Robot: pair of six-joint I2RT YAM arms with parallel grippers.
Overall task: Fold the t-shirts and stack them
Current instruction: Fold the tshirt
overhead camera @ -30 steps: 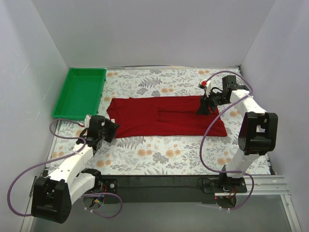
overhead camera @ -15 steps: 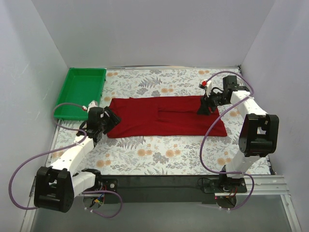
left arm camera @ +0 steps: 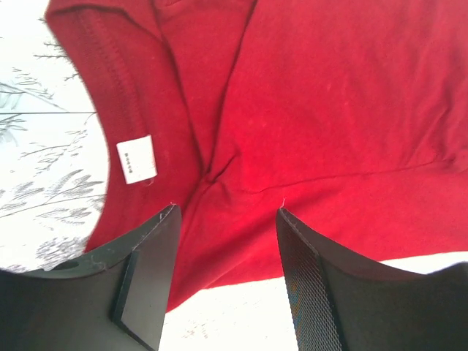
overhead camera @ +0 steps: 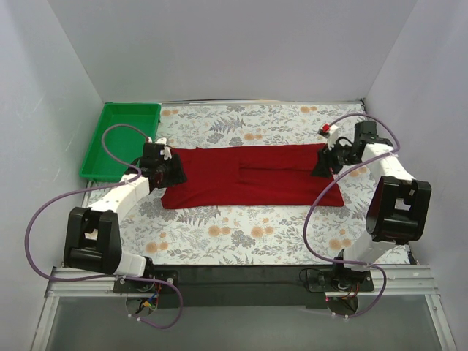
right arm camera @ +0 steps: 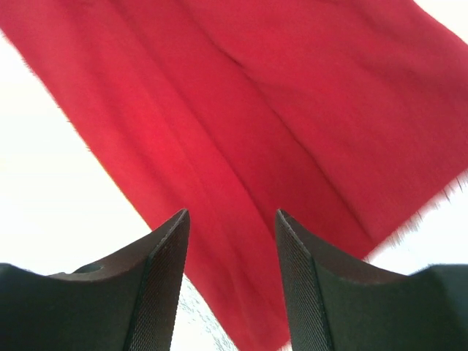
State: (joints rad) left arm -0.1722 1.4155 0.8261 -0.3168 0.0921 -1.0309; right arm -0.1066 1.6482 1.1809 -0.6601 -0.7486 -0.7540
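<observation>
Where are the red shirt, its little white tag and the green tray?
red shirt [overhead camera: 219,179], top view, middle of cloth
white tag [left arm camera: 137,159], left wrist view, its centre
green tray [overhead camera: 121,140], top view, its bare floor

Top camera, above and behind the arms, looks down over the whole table [overhead camera: 241,234]. Wrist cameras look closely down on the shirt [overhead camera: 248,175], left at its collar [left arm camera: 102,66] end, right at the opposite end.

White arm links [overhead camera: 126,195], black joints [overhead camera: 91,240], purple cables [overhead camera: 29,234]; black textured fingers [right arm camera: 301,292].
</observation>
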